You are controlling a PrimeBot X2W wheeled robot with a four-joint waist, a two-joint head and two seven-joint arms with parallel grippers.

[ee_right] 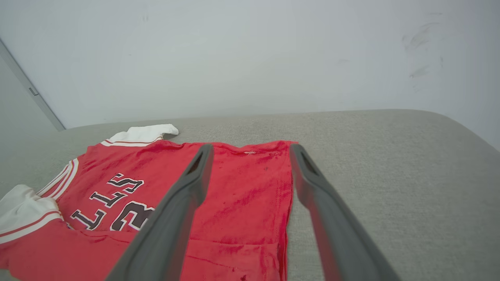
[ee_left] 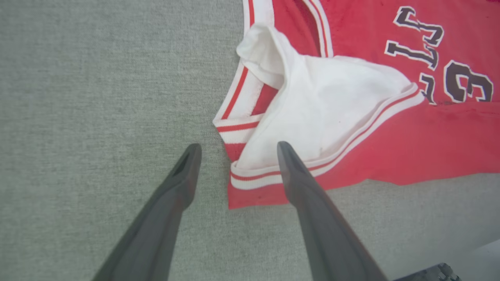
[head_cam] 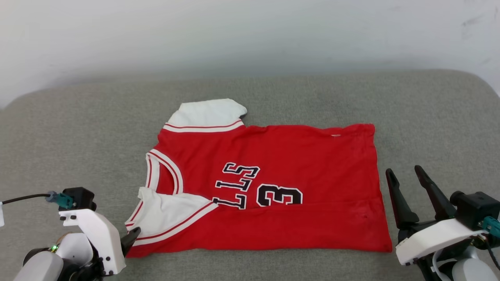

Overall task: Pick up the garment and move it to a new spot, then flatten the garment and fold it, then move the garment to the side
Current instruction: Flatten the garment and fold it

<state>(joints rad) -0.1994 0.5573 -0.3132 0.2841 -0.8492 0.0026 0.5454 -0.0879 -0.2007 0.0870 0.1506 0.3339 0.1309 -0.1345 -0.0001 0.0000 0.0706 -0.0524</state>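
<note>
Item one, the pale wall (head_cam: 250, 31), ran across the top of the head frame. Item two, a grey upholstered surface (head_cam: 78, 117), took up everything below it. Item three, the garment (head_cam: 304, 156), lay at the middle of that frame: I logged it as a red jersey, collar toward frame left, hem toward frame right, one white sleeve (head_cam: 207, 113) jutting out at its upper left. Its lower edge was doubled up over the front and covered part of the black lettering (head_cam: 238, 185) and the numeral. The near sleeve (ee_left: 324, 109) was folded inward across the red. Item four, the right gripper (head_cam: 403, 170), sat at lower right of the head frame, released, fingers splayed, just beside the hem and apart from it. Item five, the left gripper (ee_left: 238, 150), at lower left, was likewise released. In its wrist view the two fingers straddled the jersey's striped corner, one over grey cloth, one over the red edge; I could not tell whether it touched. Item six, a teal connector (head_cam: 58, 199) with a black cable sat on the left wrist.
</note>
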